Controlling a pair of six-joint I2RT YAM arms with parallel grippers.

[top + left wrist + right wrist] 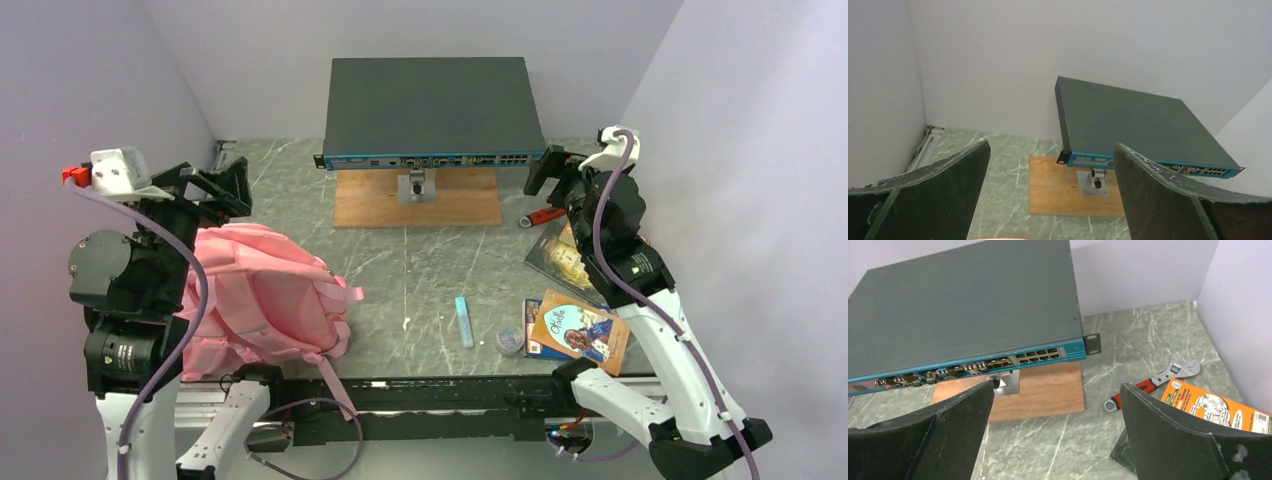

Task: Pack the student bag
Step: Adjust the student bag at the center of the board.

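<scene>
Black and spread wide, gripping nothing: left pincer (1052, 147), raised off the marbled grey-green desk (420, 270). Directly below it and back toward its own base, the student bag (265, 290), pink, slumped on the desk with one strap trailing over the near edge. Ahead of its fingers and slightly right, a wooden board (1058, 190) carrying a small metal stand and a dark network switch (1138, 125) with a teal front.

Likewise parted and empty: right pincer (1057, 386), raised near that switch's right front corner. Below and to its right, flat on the desk, a red-handled wrench (1153, 385) just beside an orange booklet (1218, 410). Farther back toward its base, an orange-and-blue book (580, 330), a small clear round thing (510, 342) and a pale blue stick (464, 320), all well apart from the bag.
</scene>
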